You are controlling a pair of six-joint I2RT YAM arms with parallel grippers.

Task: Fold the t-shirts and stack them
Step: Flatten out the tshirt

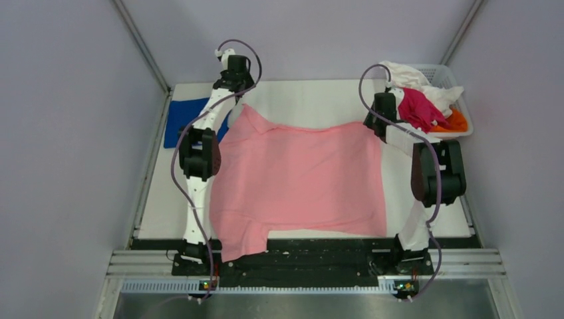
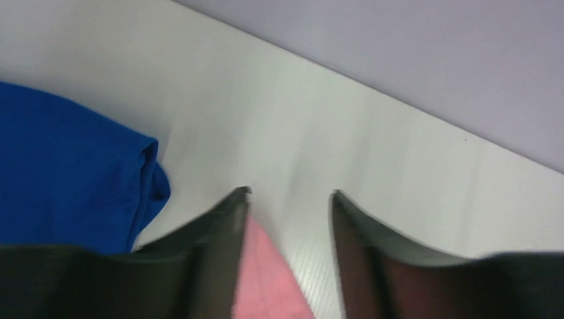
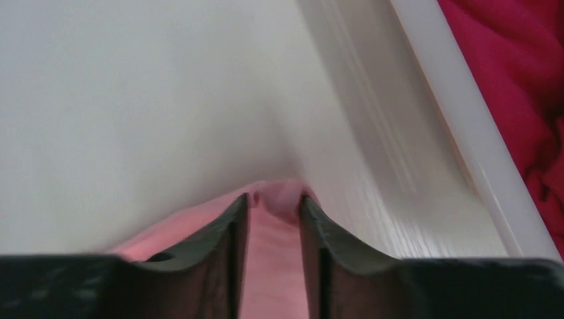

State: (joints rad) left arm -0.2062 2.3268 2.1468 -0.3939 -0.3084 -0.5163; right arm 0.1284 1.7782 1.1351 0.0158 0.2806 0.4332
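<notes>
A light pink t-shirt [image 1: 299,179] lies spread flat across the table, its near left corner hanging over the front. My left gripper [image 1: 241,100] stands at the shirt's far left corner. In the left wrist view this gripper [image 2: 290,194] is open, and the pink corner [image 2: 266,279] lies by its left finger. My right gripper [image 1: 374,123] stands at the far right corner. In the right wrist view its jaws [image 3: 273,197] are slightly parted, with pink cloth [image 3: 276,266] lying between them. A folded royal blue t-shirt [image 1: 183,119] [image 2: 66,173] rests at the far left.
A white slotted basket [image 1: 463,93] [image 3: 465,133] stands at the far right corner of the table. It holds a magenta shirt [image 1: 419,109] [image 3: 519,66], a white one [image 1: 412,76] and an orange one [image 1: 455,123]. Grey walls enclose the table on three sides.
</notes>
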